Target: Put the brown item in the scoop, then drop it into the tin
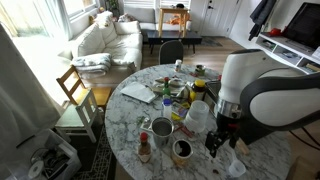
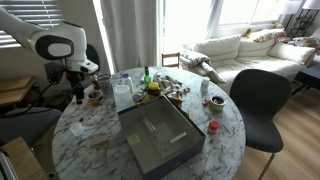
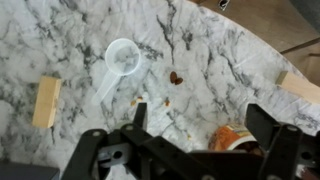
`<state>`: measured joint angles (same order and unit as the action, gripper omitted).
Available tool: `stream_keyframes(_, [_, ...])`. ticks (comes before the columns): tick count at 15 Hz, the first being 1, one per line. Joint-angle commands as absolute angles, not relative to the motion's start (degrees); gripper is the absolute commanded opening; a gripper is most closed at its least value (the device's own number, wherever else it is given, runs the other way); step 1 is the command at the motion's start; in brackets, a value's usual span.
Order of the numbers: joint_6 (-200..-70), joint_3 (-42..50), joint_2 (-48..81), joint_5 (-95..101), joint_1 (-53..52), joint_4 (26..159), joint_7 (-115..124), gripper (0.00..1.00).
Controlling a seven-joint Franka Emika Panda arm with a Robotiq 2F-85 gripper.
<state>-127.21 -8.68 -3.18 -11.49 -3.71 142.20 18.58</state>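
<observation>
- We see the end effector (image 3: 200, 125) hanging over the counter (image 3: 240, 50) with its fingers spread wide and nothing between them.
- The brown item (image 3: 176, 77) lies bare on the marble, near the scoop (image 3: 122, 58) but apart from it. The scoop's bowl looks empty.
- The tin (image 1: 162, 127) (we take the silver can for it) stands well apart from both, so the carry could spill a light scoop's load.
- The brown item is small and flat, so closing fingers may skid it away rather than lift it.
- Crumbs (image 3: 167, 100) of a similar colour lie just beside it and could be grabbed by mistake.
- The scoop is light plastic, and a brush from a finger would slide or tip it.
- An orange-and-white container (image 3: 235, 138) sits close to one finger and could be knocked on descent.
</observation>
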Motion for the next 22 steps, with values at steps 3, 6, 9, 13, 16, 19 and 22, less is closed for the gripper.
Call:
stream_keyframes(3, [-131.11, -7.93, 3.04, -21.63, -4.98, 143.75, 16.49, 1.00])
stream_keyframes(6, [-134.66, -7.63, 6.44, -19.50, -5.04, 144.20, 19.52, 1.00])
stream_keyframes(9, [-137.54, -7.38, 9.31, -18.97, -5.24, 144.01, 20.33, 0.87])
stream_keyframes(13, [-139.37, -7.25, 12.39, -19.19, -5.25, 143.28, 19.64, 0.86])
stream_keyframes(16, [-138.68, -6.91, 14.35, -18.09, -5.53, 142.31, 20.67, 0.92])
stream_keyframes(19, [-138.18, -6.36, 15.76, -17.20, -5.92, 141.48, 21.33, 0.67])
stream_keyframes(22, [-138.00, -5.88, 16.80, -17.11, -6.27, 140.87, 21.69, 0.41])
